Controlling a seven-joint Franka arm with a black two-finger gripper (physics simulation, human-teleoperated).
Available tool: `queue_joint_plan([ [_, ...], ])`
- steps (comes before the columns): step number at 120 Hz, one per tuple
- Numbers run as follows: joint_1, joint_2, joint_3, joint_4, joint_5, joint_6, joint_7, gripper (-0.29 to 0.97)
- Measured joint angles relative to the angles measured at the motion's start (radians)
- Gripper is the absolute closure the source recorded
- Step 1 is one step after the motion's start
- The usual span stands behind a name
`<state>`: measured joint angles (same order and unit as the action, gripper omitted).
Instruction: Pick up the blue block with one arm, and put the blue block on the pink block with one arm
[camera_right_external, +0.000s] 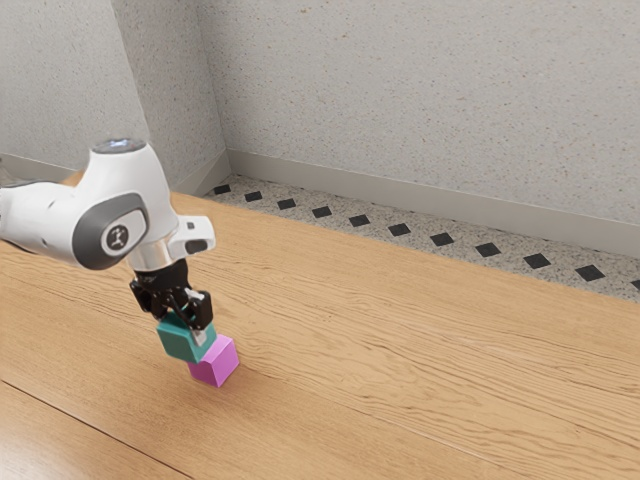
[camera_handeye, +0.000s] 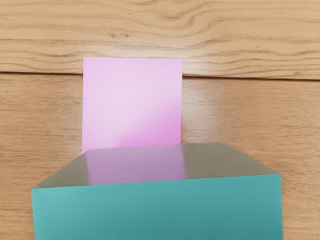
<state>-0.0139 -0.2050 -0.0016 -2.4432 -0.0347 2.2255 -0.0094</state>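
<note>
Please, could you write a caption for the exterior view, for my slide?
The hand holds the blue-green block close to the pink block, slightly higher, above the wooden table.

We count two blocks in all, one blue block (camera_right_external: 178, 343) and one pink block (camera_right_external: 216, 363), plus one robot arm (camera_right_external: 100, 215), one gripper (camera_right_external: 186, 322) and one wooden table (camera_right_external: 420, 380).
</note>
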Motion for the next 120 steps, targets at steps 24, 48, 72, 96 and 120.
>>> queue_joint_plan([
  [24,0.000,0.046,0.013,0.025,0.009,0.015,0.024,0.31],
  [48,0.000,0.091,0.015,0.068,0.011,0.023,0.045,0.30],
  [72,0.000,0.124,0.017,0.092,0.009,0.027,0.064,0.30],
  [96,0.000,0.136,0.017,0.112,0.008,0.026,0.080,0.30],
  [120,0.004,0.153,0.037,0.120,0.008,0.027,0.093,0.31],
])
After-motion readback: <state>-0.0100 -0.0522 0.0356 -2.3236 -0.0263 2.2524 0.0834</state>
